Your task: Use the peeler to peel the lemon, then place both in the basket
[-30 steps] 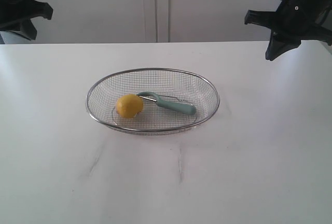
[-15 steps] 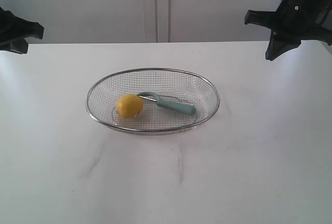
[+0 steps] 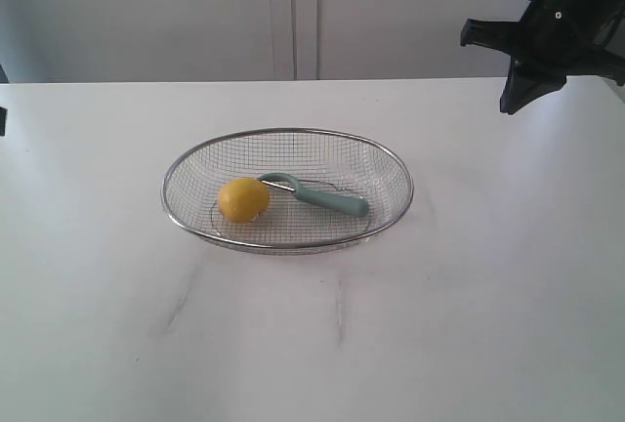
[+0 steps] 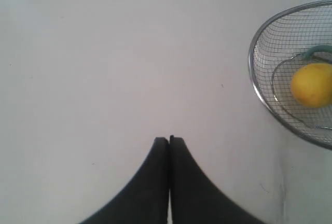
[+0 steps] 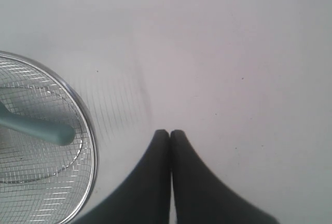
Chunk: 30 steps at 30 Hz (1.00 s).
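Observation:
The yellow lemon point(image 3: 243, 199) lies in the left half of the wire mesh basket point(image 3: 288, 136), with the teal-handled peeler point(image 3: 327, 197) beside it, blade loop toward the lemon. In the left wrist view the lemon point(image 4: 312, 84) sits inside the basket point(image 4: 253, 73), far from my left gripper point(image 4: 169, 139), whose fingers are shut with nothing between them. The right wrist view has the peeler handle point(image 5: 39, 128) in the basket point(image 5: 85, 110), well away from my shut, empty right gripper point(image 5: 169, 132). The right arm point(image 3: 552, 26) hangs high at the back right.
The basket stands mid-table on a white tabletop point(image 3: 439, 324) with faint grey scuff marks in front of it. A pale wall with a vertical seam point(image 3: 293, 12) runs behind the table's far edge.
The left arm has withdrawn leftward, almost out of the exterior view. The right arm, basket, lemon and peeler have not moved.

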Each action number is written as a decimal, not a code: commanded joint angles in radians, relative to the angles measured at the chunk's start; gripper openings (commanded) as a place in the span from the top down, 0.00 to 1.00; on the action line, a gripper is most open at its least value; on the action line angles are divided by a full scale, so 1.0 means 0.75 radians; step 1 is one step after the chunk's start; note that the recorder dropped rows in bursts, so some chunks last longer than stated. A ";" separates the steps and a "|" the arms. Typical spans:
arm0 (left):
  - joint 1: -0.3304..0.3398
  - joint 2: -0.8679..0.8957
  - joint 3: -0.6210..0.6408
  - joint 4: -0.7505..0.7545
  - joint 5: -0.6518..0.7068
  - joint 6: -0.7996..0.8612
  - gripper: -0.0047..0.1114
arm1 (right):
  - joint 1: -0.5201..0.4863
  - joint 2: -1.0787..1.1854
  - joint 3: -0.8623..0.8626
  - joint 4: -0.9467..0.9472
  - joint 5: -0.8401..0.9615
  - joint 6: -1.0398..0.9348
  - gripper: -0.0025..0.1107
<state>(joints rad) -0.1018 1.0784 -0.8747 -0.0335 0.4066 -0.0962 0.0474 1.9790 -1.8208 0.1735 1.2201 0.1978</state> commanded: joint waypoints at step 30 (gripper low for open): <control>0.239 -1.043 0.711 0.009 -0.036 0.067 0.96 | -0.009 -0.015 -0.005 -0.008 -0.022 0.001 0.98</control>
<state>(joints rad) 0.0534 0.3357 -0.3574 -0.0296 0.3720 -0.0508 0.0474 1.9790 -1.8208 0.1735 1.2125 0.1978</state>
